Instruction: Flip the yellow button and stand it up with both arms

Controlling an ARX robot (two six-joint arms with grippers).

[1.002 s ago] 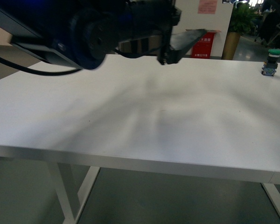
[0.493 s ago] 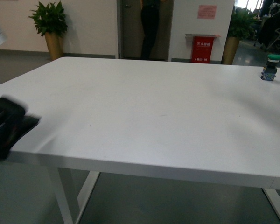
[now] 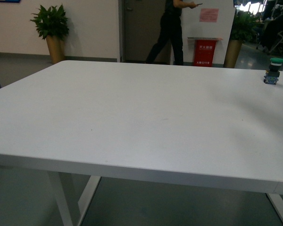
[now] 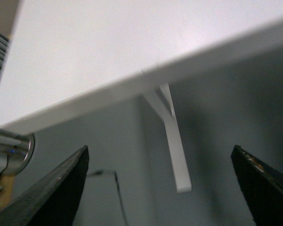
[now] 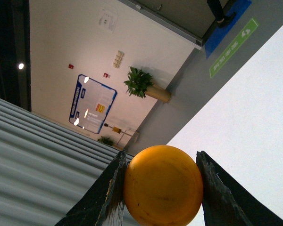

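Near table's [image 3: 132, 108] far-right edge, green button [image 3: 274, 70]; right pincer [image 5: 163, 193] clamps yellow button [image 5: 162, 183], left pincer [image 4: 159, 155] gapes empty.

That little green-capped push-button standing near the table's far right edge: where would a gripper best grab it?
Probably by the blocky blue body under the cap of the green-capped push-button, with fingers coming in level from two opposite sides. It stands upright, so the body's sides are exposed, while the rounded green cap on top looks likelier to slip.
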